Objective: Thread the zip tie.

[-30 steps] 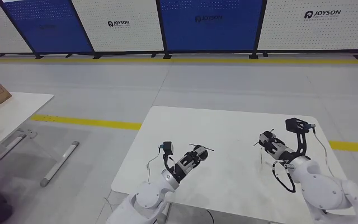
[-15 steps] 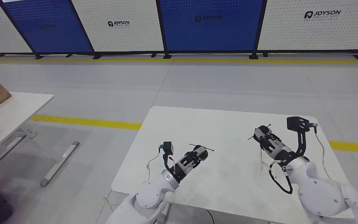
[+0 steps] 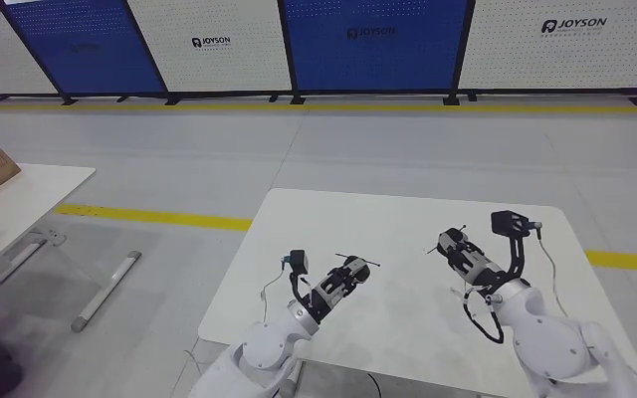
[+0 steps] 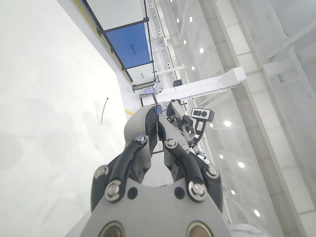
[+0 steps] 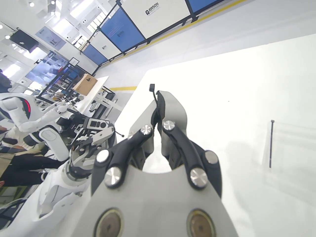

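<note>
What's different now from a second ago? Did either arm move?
The right gripper, shut on a zip tie, moved closer to the left gripper. Nothing was picked up or let go. The left gripper stayed where it was, still shut on its own black tie.

Pinched zip tie point(image 5: 154, 96), loose zip tie point(image 5: 271, 144) flat

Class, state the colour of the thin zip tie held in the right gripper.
Black. The thin plastic zip tie shows best in the right wrist view.

Wide gap between left tool point(image 4: 156, 114) and right tool point(image 5: 158, 102); loose zip tie point(image 5: 271, 144) lies nearby.
</note>
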Tool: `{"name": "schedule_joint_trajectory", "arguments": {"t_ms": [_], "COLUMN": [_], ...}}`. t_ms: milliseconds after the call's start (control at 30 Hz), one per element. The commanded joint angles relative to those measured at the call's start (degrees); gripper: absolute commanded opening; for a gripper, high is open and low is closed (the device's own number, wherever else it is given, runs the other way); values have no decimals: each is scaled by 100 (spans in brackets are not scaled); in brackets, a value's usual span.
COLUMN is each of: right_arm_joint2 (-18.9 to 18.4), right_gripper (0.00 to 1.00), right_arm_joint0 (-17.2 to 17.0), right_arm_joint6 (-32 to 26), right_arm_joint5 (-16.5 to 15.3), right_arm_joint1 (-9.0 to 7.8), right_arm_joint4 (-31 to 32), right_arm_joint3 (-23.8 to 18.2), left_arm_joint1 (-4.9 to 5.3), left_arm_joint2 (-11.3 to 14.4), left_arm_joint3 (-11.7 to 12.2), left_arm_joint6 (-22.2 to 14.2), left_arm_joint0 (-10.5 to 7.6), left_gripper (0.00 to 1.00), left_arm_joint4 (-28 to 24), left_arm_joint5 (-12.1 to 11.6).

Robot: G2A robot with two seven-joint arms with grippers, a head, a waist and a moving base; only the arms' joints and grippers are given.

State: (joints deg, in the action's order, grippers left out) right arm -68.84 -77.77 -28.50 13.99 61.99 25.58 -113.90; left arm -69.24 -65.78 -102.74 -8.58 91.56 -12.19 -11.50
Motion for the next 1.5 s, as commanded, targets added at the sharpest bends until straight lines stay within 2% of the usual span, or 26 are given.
{"name": "schedule_joint_trajectory", "arguments": {"t_ms": [0, 133, 500, 600, 700, 767, 833, 1167, 1367, 1467], "right_arm_joint2": [106, 270, 270, 329, 574, 770, 840, 840, 940, 1056], "right_gripper": [0, 0, 0, 0, 0, 0, 0, 0, 0, 0], "right_arm_joint0": [-51, -74, -74, -131, -143, -119, -101, -101, -215, -184], "right_arm_joint6": [216, 709, 709, 953, 1356, 1586, 1568, 1568, 2198, 2297], "right_arm_joint5": [-111, -297, -297, -305, -231, -122, -124, -124, -272, -130], "right_arm_joint1": [37, 143, 143, 173, 237, 291, 323, 323, 389, 426], "right_arm_joint4": [-186, -938, -938, -985, -843, -776, -985, -985, -748, -510], "right_arm_joint3": [53, 228, 228, 264, 330, 405, 436, 436, 340, 392], "left_arm_joint1": [-30, -82, -82, -101, -139, -165, -165, -165, -165, -165], "left_arm_joint2": [139, 383, 383, 410, 495, 594, 594, 594, 594, 594], "left_arm_joint3": [14, 121, 121, 130, 159, 199, 199, 199, 199, 199], "left_arm_joint6": [174, 353, 353, 704, 1126, 1256, 1256, 1256, 1256, 1256], "left_arm_joint0": [-82, -248, -248, -267, -293, -307, -307, -307, -307, -307], "left_gripper": [0, 0, 0, 0, 0, 0, 0, 0, 0, 0], "left_arm_joint4": [116, 269, 269, 534, 758, 852, 852, 852, 852, 852], "left_arm_joint5": [28, 132, 132, 56, -92, -122, -122, -122, -122, -122]}}
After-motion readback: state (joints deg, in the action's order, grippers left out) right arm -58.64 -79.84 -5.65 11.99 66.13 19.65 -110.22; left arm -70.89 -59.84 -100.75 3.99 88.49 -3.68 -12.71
